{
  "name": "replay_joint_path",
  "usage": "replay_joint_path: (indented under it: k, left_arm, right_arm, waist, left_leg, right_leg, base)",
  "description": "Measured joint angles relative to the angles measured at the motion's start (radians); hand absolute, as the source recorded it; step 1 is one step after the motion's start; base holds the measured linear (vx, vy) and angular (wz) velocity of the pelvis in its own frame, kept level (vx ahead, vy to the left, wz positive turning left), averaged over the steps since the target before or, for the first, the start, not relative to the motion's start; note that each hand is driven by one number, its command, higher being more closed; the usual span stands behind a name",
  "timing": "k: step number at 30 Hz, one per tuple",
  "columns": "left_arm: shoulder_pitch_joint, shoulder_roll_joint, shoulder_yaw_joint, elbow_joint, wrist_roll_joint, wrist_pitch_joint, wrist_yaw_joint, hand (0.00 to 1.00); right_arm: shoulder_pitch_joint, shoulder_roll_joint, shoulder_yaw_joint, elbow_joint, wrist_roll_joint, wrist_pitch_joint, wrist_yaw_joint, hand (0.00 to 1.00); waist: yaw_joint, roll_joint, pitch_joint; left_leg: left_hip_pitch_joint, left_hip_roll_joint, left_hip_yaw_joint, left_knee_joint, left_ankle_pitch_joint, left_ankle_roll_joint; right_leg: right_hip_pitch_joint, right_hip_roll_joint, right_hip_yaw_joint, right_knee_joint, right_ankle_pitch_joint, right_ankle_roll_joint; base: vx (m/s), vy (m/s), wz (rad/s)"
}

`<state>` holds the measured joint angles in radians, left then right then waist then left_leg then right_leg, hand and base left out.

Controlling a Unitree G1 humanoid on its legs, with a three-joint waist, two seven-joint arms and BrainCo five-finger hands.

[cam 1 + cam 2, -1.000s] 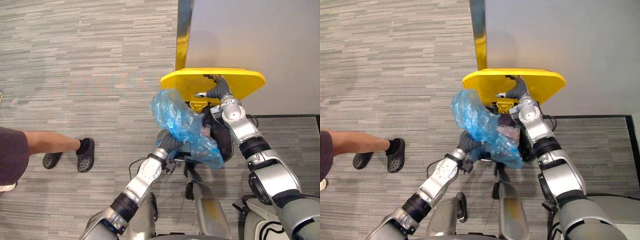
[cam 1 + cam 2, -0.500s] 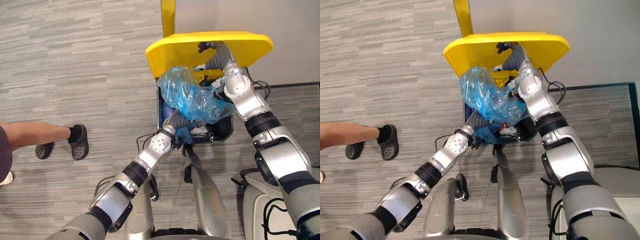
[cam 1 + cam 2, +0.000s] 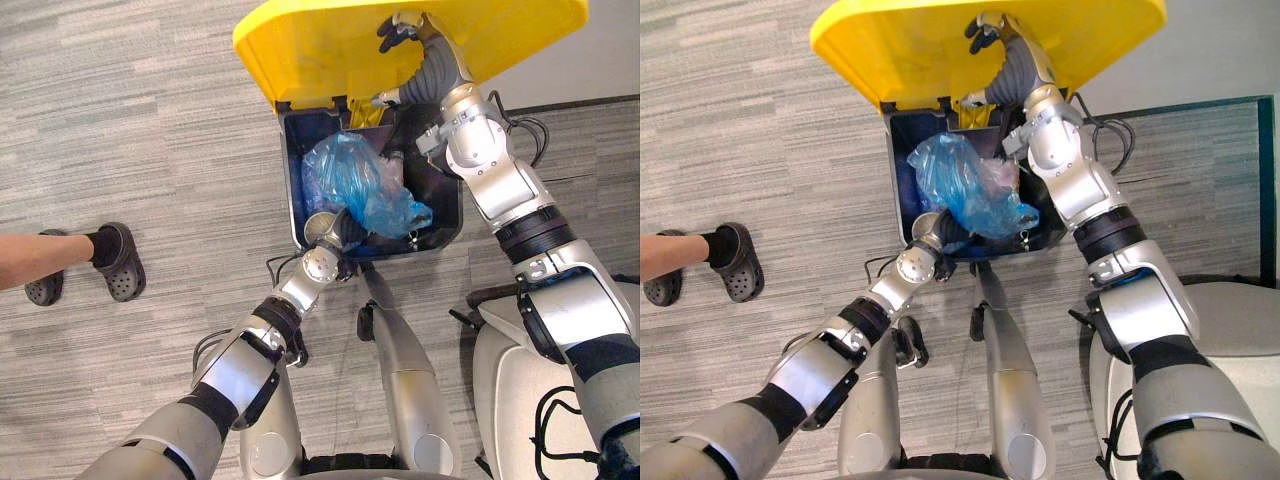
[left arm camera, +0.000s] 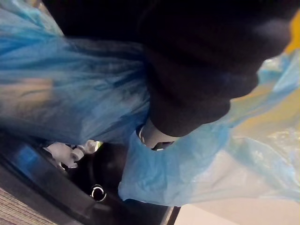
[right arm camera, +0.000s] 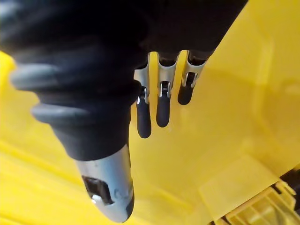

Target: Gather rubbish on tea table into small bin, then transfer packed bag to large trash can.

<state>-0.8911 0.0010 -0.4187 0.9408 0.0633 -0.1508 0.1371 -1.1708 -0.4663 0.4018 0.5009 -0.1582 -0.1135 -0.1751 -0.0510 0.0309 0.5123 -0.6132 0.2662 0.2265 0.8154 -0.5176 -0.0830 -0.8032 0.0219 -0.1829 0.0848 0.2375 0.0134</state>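
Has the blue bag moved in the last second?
Yes: the blue bag has sunk from above the rim of the trash can down inside it.

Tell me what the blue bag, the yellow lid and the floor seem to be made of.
Blue bag: thin plastic film, glossy and see-through; it crumples and shines.
Yellow lid: hard moulded plastic, smooth with a slight sheen, ribs by its hinge.
Floor: likely carpet tile, matt, grey streaked weave; vinyl is possible.
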Motion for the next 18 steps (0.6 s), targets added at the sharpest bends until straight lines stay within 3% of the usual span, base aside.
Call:
replay_joint_path:
  k: [6, 18]
  left_arm:
    - [0.001, -0.030, 0.078, -0.001, 0.082, 0.030, 0.024, 0.00]
    - [0.058, -0.043, 0.086, -0.009, 0.130, 0.034, 0.040, 0.00]
  right_arm:
    - [0.037, 0.029, -0.003, -0.074, 0.001, -0.034, 0.000, 0.00]
    - [0.161, 0.045, -0.024, -0.095, 0.001, -0.037, 0.002, 0.00]
  waist:
    - [0.002, -0.001, -0.001]
    - [0.003, -0.012, -0.009]
  left_leg:
    - [0.005, 0.008, 0.007, 0.000, -0.001, -0.002]
    - [0.118, -0.006, 0.007, -0.059, 0.012, -0.010]
  right_leg:
    - [0.000, 0.007, 0.003, 0.002, 0.000, 0.000]
    - [0.082, -0.001, 0.004, 0.018, -0.021, 0.008]
  base:
    - [0.02, -0.029, -0.03]
    - [0.01, -0.010, 0.02]
